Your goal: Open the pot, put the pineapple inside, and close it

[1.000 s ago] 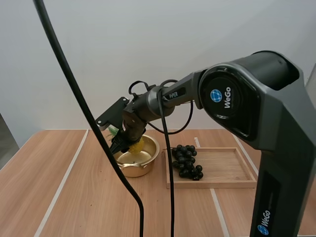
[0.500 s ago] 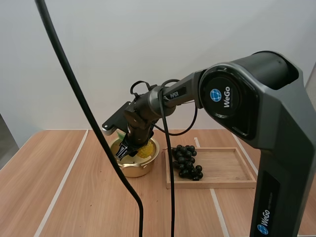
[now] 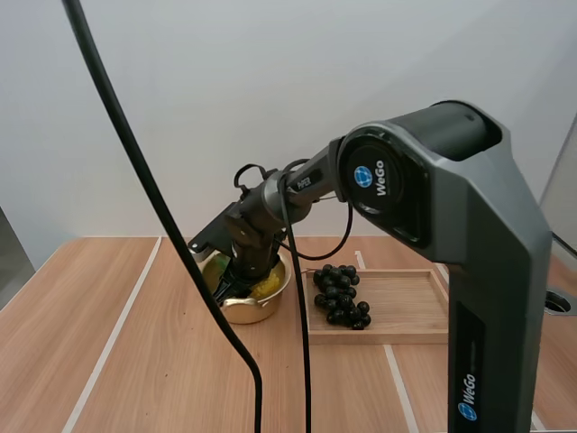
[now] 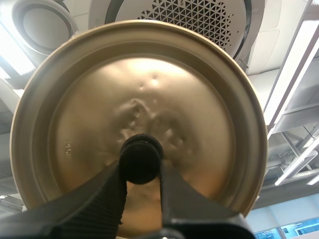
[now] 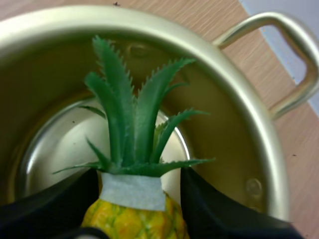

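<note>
- While the right end effector (image 5: 132, 201) hangs at the open mouth of the pot (image 5: 239, 114), its two black fingers are clamped on the yellow body of the pineapple (image 5: 137, 219), one on each side.
- Beyond those fingers, the pineapple's green leafy crown (image 5: 127, 124) points into the pot, toward its shiny bottom. A white band circles the fruit just under the leaves.
- The pot is gold-coloured metal and stands open. One loop handle (image 5: 294, 64) sticks out from its rim, past the crown.
- Seen from above, the pot stands on a light wooden table (image 3: 135, 361). The right arm bends down over the pot, and a patch of yellow fruit shows inside its rim.
- Just beside the pot, on the robot's right of it, lies a shallow wooden tray (image 3: 415, 311). A bunch of dark grapes (image 3: 338, 293) rests on the end of the tray nearest the pot.
- The left end effector (image 4: 142, 174) is closed on the black knob (image 4: 141, 158) of the pot's lid (image 4: 199, 124), with a finger pressed to each side of the knob.
- Behind the knob spreads the lid's round, gold-coloured face, held apart from the pot. Where it is in relation to the pot cannot be told.
</note>
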Robot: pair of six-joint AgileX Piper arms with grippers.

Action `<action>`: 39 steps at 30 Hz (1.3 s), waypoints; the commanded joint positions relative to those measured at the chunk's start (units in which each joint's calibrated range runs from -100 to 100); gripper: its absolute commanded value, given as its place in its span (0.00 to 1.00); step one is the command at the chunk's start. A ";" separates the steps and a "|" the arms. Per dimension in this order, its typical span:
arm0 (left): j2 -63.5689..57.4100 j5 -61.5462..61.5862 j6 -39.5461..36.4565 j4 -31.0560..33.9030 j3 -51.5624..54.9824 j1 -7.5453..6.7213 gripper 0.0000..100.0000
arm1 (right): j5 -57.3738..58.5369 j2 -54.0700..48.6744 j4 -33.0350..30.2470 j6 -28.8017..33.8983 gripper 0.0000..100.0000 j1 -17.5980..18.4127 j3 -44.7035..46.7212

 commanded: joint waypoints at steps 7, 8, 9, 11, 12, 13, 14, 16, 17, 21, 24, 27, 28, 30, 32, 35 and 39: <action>-0.26 0.33 0.14 0.33 0.24 -0.19 0.00 | -0.67 1.32 -0.84 -0.16 0.00 -0.20 -0.07; -0.26 0.33 0.14 0.33 0.24 -0.19 0.00 | -1.28 1.32 -0.98 -0.16 0.00 -0.20 -0.07; -0.26 0.33 0.14 0.33 0.24 -0.19 0.00 | -1.57 1.32 -1.27 -0.16 0.00 -0.20 -0.07; -0.26 0.33 0.14 0.33 0.24 -0.19 0.00 | -0.48 1.32 -2.16 -0.50 0.00 -0.20 -0.07; -0.26 0.33 0.14 0.33 0.24 -0.19 0.00 | 0.75 1.32 -2.27 -0.51 0.00 -0.20 -0.07; -0.26 0.33 0.14 0.33 0.24 -0.19 0.00 | 2.26 1.32 -2.81 -0.51 0.00 -0.20 -0.07; -0.26 0.33 0.14 0.33 0.24 -0.19 0.00 | 3.73 1.32 -3.54 -0.51 0.03 -0.20 -0.07; -0.26 0.33 0.14 0.33 0.24 -0.19 0.00 | 5.88 1.32 -5.06 -0.51 0.29 -0.20 -0.07; -0.26 0.33 0.14 0.33 0.24 -0.19 0.00 | 6.71 1.32 -5.31 -0.51 0.48 -0.20 -0.07; -0.26 0.33 0.14 0.33 0.24 -0.19 0.00 | 6.31 1.32 -7.62 -0.51 1.00 -0.20 -0.07; -0.26 0.33 0.14 0.33 0.24 -0.19 0.00 | 4.75 1.18 -9.15 0.07 1.00 -0.20 -0.07; -0.26 0.33 0.14 0.33 0.24 -0.19 0.00 | 2.63 0.48 -9.41 0.96 1.00 -0.20 -0.07; -0.26 0.33 0.14 0.33 0.24 -0.19 0.00 | 2.00 0.19 -9.41 0.96 1.00 -0.20 -0.07; -0.26 0.33 0.14 0.33 0.24 -0.19 0.00 | 1.07 -0.84 -9.41 0.96 1.00 -0.20 -0.19; -0.26 0.33 0.14 0.33 0.24 -0.19 0.00 | 1.17 -2.14 -9.41 0.96 1.00 -0.20 -0.42; -0.26 0.33 0.14 0.33 0.24 -0.19 0.00 | 1.59 -4.90 -9.41 0.96 1.00 -0.20 -1.27; -0.26 0.33 0.14 0.33 0.24 -0.19 0.00 | 1.02 -9.65 -9.41 1.04 1.00 -0.20 -1.88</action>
